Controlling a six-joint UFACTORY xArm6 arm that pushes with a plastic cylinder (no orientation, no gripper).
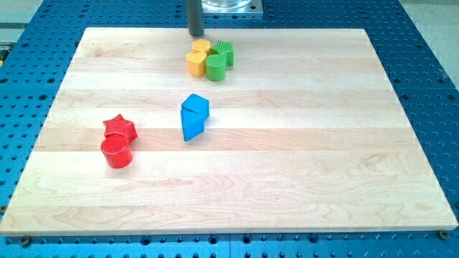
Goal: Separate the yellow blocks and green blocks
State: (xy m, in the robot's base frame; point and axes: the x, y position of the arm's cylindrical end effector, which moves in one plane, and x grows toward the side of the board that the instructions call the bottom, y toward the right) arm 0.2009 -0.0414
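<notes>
Two yellow blocks and two green blocks sit bunched together near the board's top middle. A yellow block (201, 47) is at the back, a larger yellow block (196, 63) in front of it on the left. A green cylinder (215, 67) touches the yellow ones on the right, and a ribbed green block (224, 51) sits behind it. My tip (196, 33) is at the view's top, just behind the back yellow block, close to it.
Two blue blocks (193, 116) lie together at the board's middle. A red star (119, 127) and a red cylinder (117, 152) touch at the left. The wooden board (323, 143) lies on a blue perforated table.
</notes>
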